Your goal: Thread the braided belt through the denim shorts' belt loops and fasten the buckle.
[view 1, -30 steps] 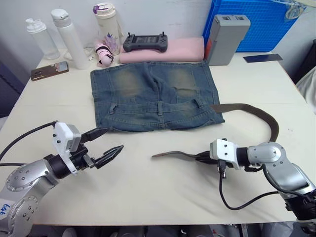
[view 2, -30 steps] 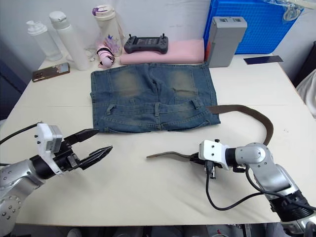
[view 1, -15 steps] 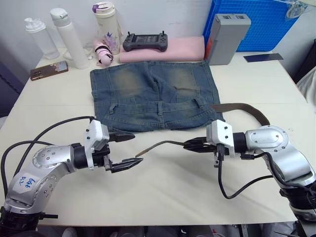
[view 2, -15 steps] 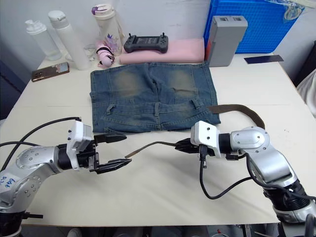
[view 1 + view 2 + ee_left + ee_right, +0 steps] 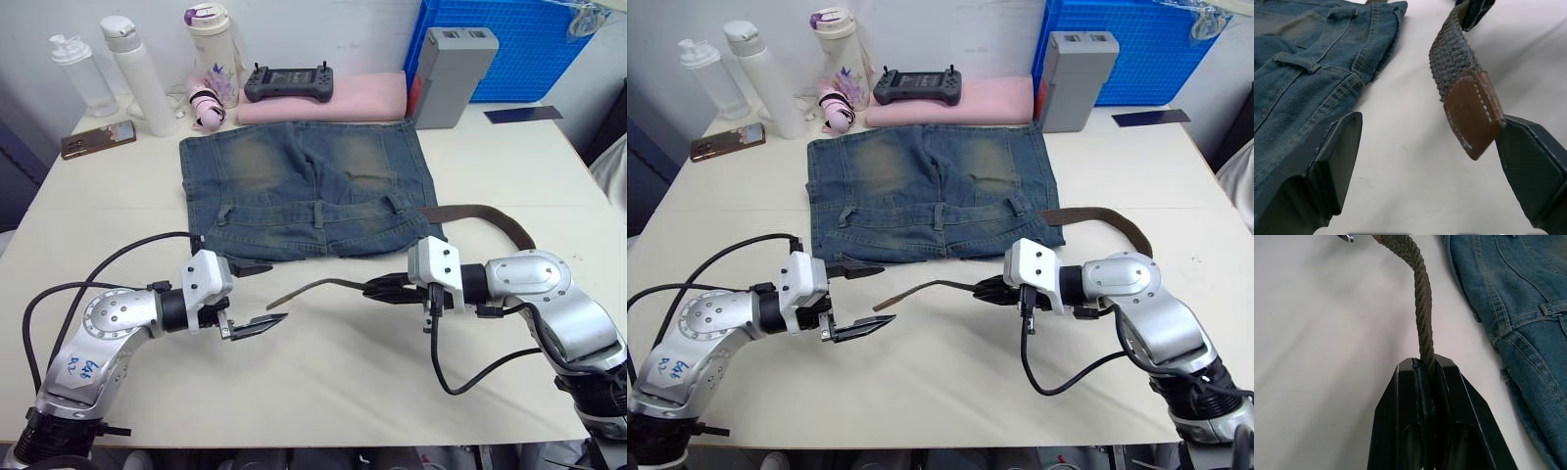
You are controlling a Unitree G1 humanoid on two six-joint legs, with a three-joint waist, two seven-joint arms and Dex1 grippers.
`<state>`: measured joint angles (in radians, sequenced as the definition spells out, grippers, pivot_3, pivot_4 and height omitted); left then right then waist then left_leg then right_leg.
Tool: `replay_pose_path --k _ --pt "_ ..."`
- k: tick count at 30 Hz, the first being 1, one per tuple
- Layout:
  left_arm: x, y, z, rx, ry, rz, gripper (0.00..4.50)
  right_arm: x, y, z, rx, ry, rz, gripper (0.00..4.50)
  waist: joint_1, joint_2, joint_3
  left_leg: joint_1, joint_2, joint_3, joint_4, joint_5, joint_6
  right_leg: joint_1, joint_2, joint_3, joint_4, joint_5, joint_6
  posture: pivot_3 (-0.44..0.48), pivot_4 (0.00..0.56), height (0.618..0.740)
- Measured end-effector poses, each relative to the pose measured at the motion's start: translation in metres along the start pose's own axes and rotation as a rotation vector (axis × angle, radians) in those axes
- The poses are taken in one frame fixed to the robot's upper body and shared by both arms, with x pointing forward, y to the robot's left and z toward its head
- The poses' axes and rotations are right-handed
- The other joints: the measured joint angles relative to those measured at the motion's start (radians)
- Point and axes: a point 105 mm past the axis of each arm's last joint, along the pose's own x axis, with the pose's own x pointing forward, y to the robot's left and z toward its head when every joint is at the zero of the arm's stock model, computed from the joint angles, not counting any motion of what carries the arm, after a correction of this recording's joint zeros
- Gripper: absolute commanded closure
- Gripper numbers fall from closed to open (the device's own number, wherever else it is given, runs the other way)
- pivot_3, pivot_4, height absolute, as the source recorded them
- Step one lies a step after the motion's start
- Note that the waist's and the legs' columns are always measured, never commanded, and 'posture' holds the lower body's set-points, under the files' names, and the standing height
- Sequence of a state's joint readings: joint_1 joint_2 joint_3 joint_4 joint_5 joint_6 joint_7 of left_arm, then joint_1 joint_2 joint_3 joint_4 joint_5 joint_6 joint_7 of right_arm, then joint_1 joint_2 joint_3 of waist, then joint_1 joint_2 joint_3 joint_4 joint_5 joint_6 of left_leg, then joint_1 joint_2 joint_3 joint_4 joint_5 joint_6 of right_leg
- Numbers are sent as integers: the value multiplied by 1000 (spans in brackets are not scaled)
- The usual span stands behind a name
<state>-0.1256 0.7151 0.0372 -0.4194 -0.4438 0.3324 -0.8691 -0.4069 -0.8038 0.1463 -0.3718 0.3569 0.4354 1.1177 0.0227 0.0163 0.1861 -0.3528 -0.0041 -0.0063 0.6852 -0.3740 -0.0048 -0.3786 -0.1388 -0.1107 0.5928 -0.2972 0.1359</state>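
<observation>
Right gripper (image 5: pixel 380 288): clamped the dull-brown braided belt (image 5: pixel 328 285), leather tip lifted before the faded denim shorts (image 5: pixel 309 196).
Left gripper (image 5: pixel 257 294): wide, straddling the tip.
Risk: limp tip could sag, so the closing fingers miss.

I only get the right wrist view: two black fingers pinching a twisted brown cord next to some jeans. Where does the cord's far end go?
Observer: That cord is the braided belt. Its brown leather tip sits between the open fingers of the left hand, which has not closed on it.
Operator: And behind the fingers I can see, where does the rest of it go?
Observer: From the right hand it curves back around that arm and disappears under the waistband corner of the denim shorts. None of the belt loops visibly has it threaded through.
</observation>
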Motion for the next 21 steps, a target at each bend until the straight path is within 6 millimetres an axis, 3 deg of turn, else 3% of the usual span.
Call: replay_pose_path --k 7,8,13,17,21 --pt "1 -1 0 -4 -16 3 4269 0 0 1 2 -3 3 4500 0 0 0 0 0 0 0 0 0 0 0 0 0 0 0 0 150 739" --pt "1 -2 -1 -8 -15 2 4458 0 0 1 2 -3 3 4500 0 0 0 0 0 0 0 0 0 0 0 0 0 0 0 0 150 739" --pt "1 -3 -1 -9 -15 -1 4458 0 0 1 3 -3 3 4500 0 0 0 0 0 0 0 0 0 0 0 0 0 0 0 0 150 739" --pt "1 -6 -3 -51 -10 -12 4500 1 -1 0 18 -4 -10 2923 -1 0 0 0 0 0 0 0 0 0 0 0 0 0 0 0 150 739" --pt "0 -18 -7 -226 -23 -57 4500 -3 -12 2 112 -44 -95 938 -1 0 0 0 0 -1 0 0 0 0 -1 0 1 0 0 0 150 739"
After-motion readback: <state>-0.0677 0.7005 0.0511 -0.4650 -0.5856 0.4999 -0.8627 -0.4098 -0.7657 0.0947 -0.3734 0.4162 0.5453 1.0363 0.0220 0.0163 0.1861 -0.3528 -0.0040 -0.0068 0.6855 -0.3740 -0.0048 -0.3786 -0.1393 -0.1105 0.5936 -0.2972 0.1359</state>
